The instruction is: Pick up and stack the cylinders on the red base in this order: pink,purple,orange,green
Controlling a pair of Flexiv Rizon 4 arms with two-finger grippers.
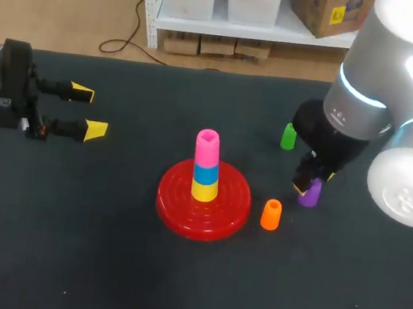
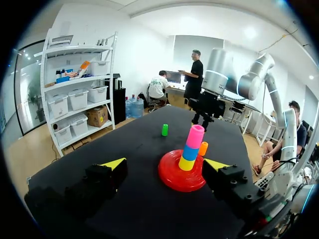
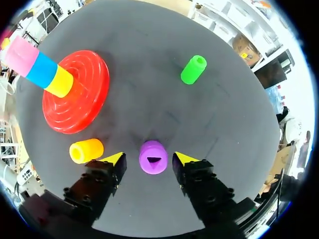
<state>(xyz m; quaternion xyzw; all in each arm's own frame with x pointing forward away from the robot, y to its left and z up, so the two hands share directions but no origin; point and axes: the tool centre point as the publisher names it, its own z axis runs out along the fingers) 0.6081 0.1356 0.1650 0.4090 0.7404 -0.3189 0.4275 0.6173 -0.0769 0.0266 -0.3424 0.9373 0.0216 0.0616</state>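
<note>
Right gripper (image 3: 149, 158) spread astride purple (image 3: 152, 157), no contact seen; purple upright on table, off base (image 3: 82, 99); orange (image 3: 86, 150) just beside one finger; off-centre closing may tip purple or knock orange; left gripper (image 2: 165, 164) spread.

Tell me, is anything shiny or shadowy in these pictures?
Head view: light gleams on the red base and my right arm's white shell. Right wrist view: the base's ridges shine; shadows on the table are faint. Left wrist view: the table's edges curve.
</note>
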